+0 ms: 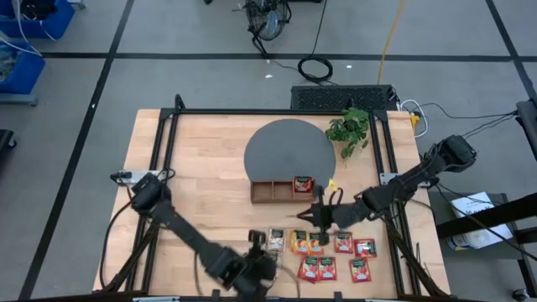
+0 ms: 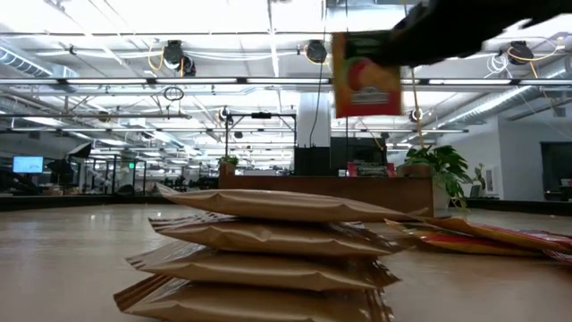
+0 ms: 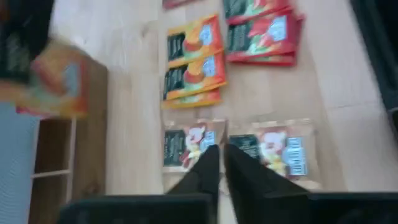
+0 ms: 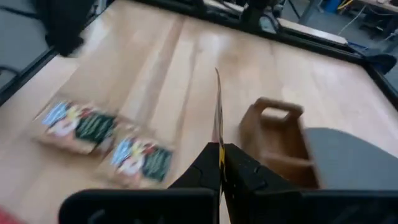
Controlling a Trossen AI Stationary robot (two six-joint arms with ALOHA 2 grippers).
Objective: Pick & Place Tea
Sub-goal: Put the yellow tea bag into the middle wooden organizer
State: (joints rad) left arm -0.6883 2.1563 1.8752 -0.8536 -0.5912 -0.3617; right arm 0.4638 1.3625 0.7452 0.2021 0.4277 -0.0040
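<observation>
Right wrist view: sachet between right gripper fingers.

The wooden table carries a grey disc at twelve o'clock, a wooden tray centrally, a plant at two, and tea sachets at five.

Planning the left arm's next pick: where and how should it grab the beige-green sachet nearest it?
Pinch the beige-green sachet by an outer edge, coming from above with the left gripper: it lies flat on a stack of sachets, so only edges offer a thin grip.
</observation>
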